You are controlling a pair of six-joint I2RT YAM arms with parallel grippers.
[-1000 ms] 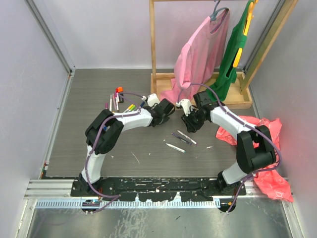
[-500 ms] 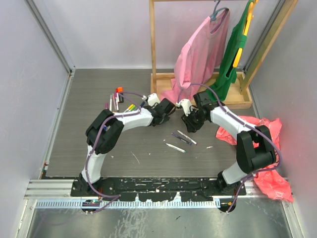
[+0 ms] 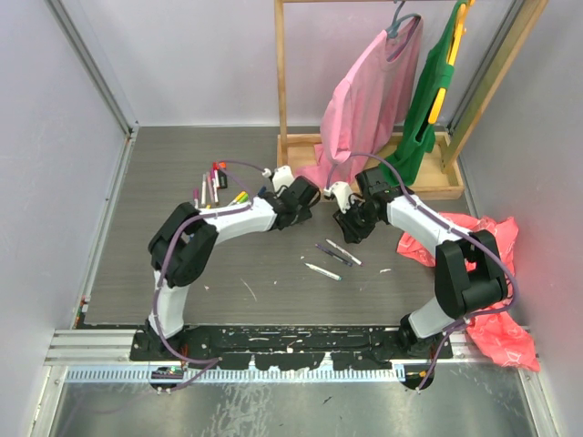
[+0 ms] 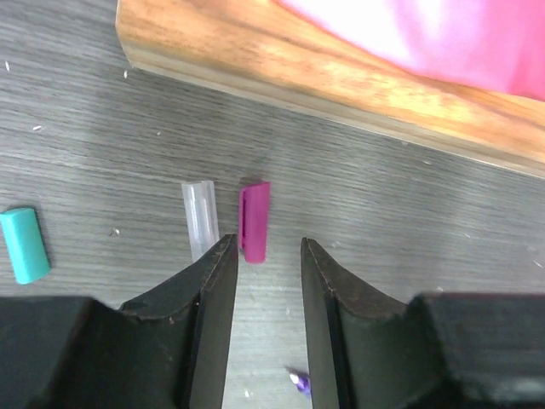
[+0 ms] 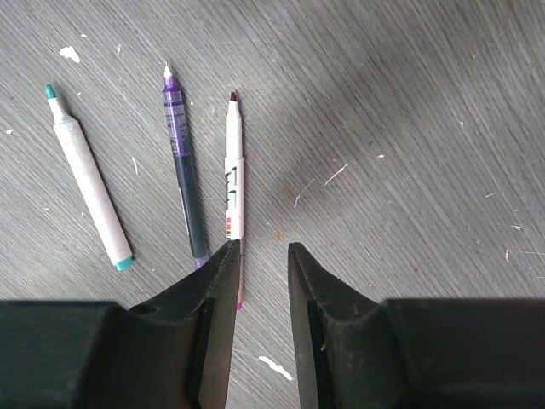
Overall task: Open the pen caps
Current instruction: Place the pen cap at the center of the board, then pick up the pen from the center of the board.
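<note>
bright even light, soft shadows, near fingers [image 4: 209, 324] slightly blurred

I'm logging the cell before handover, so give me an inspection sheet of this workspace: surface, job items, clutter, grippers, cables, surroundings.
Surface: grey wood-grain table, white flecks.
Job's things: three uncapped pens side by side; magenta cap, clear cap, teal cap loose near the wooden rack; pen cluster back left.
Clutter: red cloth bunched at right edge.
Grippers: left gripper open, empty, fingertips by the magenta cap; right gripper open, empty, beside the pens.
Cables: purple cable along the left arm.
Surroundings: wooden rack with pink shirt and green garment.
</note>
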